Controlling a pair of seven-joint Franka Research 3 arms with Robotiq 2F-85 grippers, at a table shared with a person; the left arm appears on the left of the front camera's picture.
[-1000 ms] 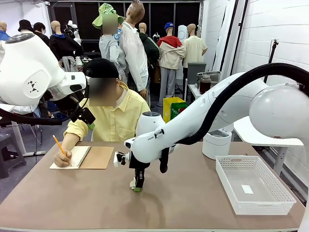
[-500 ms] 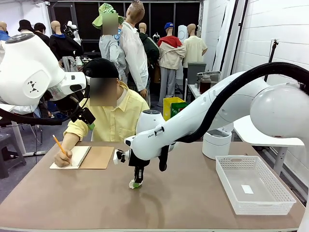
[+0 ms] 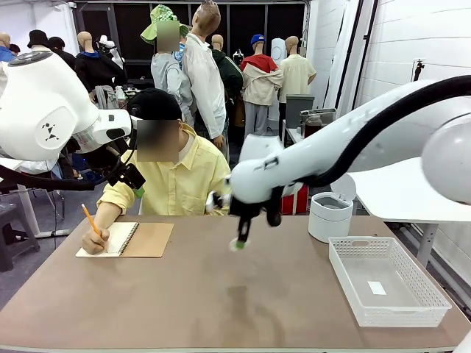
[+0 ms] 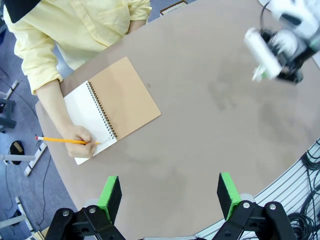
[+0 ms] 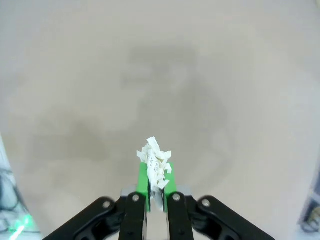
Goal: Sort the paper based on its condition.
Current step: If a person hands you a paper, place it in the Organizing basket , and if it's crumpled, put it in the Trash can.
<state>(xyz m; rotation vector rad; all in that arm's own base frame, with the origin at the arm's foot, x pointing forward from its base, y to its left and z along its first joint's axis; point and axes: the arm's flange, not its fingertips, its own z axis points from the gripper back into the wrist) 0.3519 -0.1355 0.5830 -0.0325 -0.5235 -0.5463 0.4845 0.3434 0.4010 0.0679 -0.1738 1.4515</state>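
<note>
My right gripper (image 3: 238, 243): previously low over centre of table (image 3: 132, 309), jaws part-open around crumpled paper (image 5: 154, 159). Now jaws pinched on that paper, paper lifted clear of surface. My right arm raised, swung toward white basket (image 3: 386, 283) side.

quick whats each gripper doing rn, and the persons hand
left gripper: open, holding nothing
right gripper: shut on a crumpled paper scrap
person's hand: holding a pencil on the notebook
</note>
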